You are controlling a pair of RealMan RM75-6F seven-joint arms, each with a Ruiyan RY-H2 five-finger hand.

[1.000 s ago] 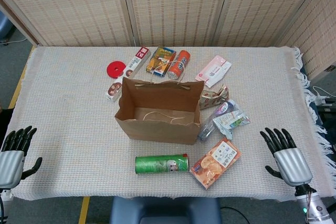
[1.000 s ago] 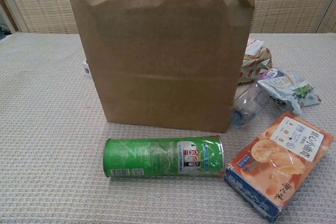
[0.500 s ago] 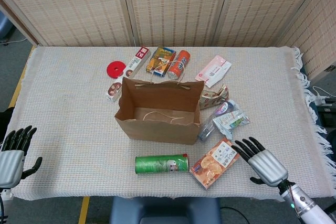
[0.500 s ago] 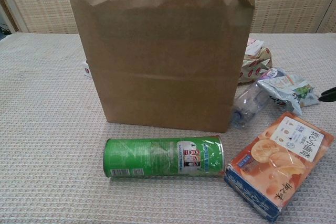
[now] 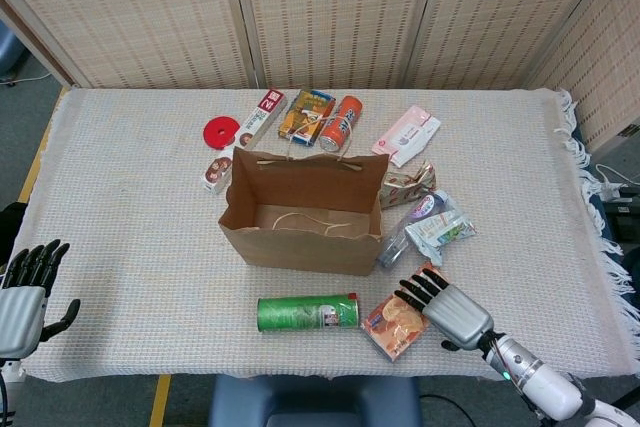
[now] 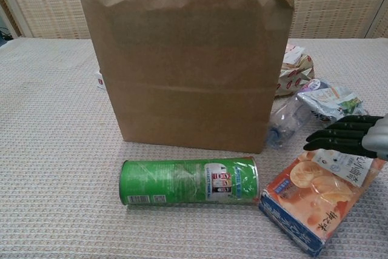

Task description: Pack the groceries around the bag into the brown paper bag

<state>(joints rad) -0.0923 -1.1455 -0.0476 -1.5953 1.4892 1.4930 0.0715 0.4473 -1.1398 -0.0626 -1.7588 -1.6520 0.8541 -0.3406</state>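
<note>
Moved: right hand (image 5: 447,308) has swung inward from the bench's right edge and now hovers over the orange snack box (image 5: 395,319); everything else lies as before.
Right hand: silver back, black fingers (image 6: 337,133) spread and extended toward the bag, holding nothing; whether they touch the box cannot be told.
Left hand (image 5: 24,290): at the near left corner, fingers apart, empty.
Brown paper bag (image 5: 300,215): stiff creased kraft paper, rectangular, upright and open at the middle of the bench, one twine handle drooping inside, the other standing up at the back rim.
Green can (image 5: 307,312): smooth cylinder on its side just in front of the bag.
Orange snack box: flat glossy carton, tilted, beside the can's right end.
Right of bag: clear plastic bottle (image 5: 403,229), crinkled pale green packet (image 5: 437,229), patterned foil pouch (image 5: 409,184).
Behind bag: red disc (image 5: 220,131), long white-and-red box (image 5: 260,116), small yellow carton (image 5: 306,114), orange can (image 5: 342,123), pink-and-white pack (image 5: 407,134).
Bench (image 5: 130,197): covered in pale woven cloth with a fringed right edge.
</note>
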